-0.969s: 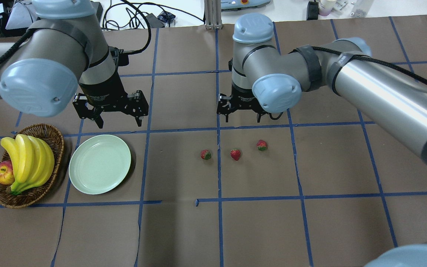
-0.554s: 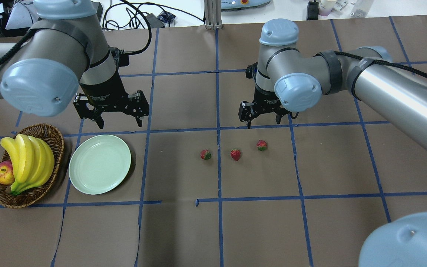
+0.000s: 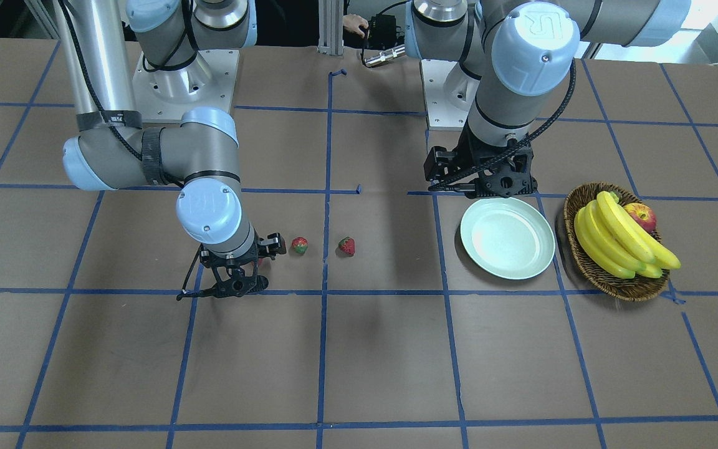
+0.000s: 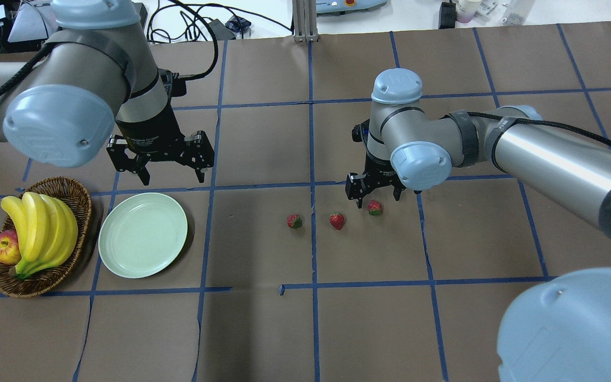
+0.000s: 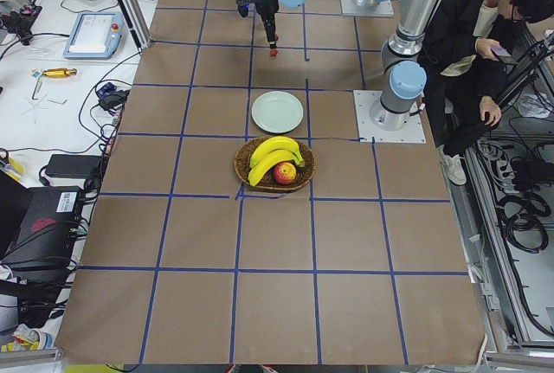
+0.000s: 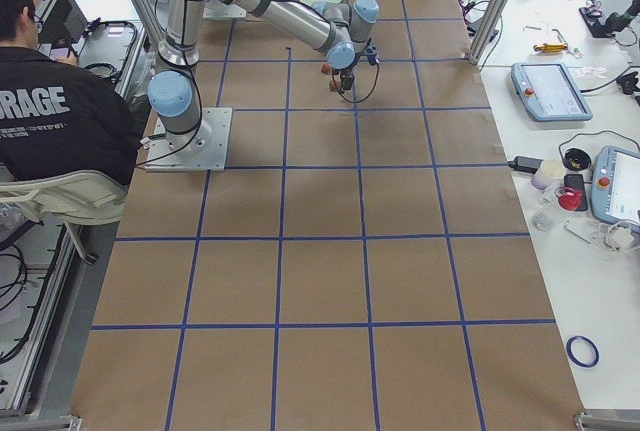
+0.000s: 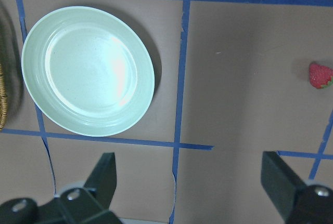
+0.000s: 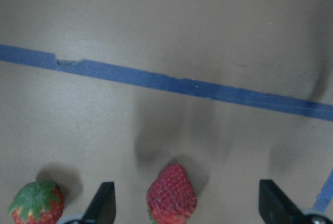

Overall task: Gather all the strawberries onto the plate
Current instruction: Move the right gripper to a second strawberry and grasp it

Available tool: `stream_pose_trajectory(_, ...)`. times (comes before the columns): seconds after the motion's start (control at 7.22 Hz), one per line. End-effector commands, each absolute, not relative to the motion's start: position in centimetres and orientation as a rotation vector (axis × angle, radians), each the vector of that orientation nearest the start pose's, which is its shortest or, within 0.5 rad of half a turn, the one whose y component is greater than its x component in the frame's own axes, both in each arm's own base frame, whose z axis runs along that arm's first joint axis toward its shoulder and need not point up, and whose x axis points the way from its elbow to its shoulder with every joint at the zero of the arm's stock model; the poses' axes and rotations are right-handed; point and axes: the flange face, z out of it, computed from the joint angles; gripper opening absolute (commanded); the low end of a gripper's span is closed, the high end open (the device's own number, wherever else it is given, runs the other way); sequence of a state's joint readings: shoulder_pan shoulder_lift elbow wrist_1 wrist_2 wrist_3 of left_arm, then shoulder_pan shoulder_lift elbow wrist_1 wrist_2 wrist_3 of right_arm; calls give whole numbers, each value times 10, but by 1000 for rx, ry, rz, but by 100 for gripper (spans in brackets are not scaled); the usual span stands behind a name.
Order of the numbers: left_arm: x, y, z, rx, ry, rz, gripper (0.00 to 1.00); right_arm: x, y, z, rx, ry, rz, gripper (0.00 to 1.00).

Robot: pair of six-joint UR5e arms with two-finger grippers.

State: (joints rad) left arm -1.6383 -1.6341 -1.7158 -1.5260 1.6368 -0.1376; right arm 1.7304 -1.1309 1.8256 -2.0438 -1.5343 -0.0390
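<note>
Three bumpy, cone-shaped strawberries (image 4: 337, 220) lie mid-table in a row, well apart from the smooth, glossy round plate (image 4: 142, 235) near the left edge. Right claw (image 4: 379, 199), jaws apart, flanks one, mostly hidden front-on; left claw (image 4: 172, 179) likewise spread.

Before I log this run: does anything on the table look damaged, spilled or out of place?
Nothing is spilled or damaged. The strawberries lie apart; the plate is flat and empty. Only the blue tape line has a gap.
</note>
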Motion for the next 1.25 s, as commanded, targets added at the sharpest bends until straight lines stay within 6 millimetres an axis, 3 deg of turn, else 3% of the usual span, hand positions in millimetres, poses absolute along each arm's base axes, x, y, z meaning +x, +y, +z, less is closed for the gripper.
stream_pose_trajectory(0.0, -160, -480, 382, -96, 3045, 264, 100, 224, -521, 169, -308, 3079, 380, 72)
stream_pose_trajectory(0.14, -160, -480, 382, -96, 3045, 265, 100, 223, -522, 171, -303, 3080, 375, 46)
stream_pose_trajectory(0.28, -160, -480, 382, -96, 3045, 265, 100, 223, -525, 173, -304, 3082, 366, 4)
stream_pose_trajectory(0.69, -160, -479, 383, -96, 3045, 260, 100, 225, -535, 189, -280, 3089, 295, 0)
stream_pose_trajectory(0.83, -160, -480, 383, -94, 3046, 255, 100, 230, -555, 232, -283, 3085, 186, 0)
stream_pose_trajectory(0.97, -160, -481, 384, -92, 3048, 244, 100, 242, -568, 273, -278, 3074, 194, 0)
stream_pose_trajectory(1.11, -157, -482, 390, -86, 3052, 227, 100, 269, -571, 296, -203, 3029, 179, 0)
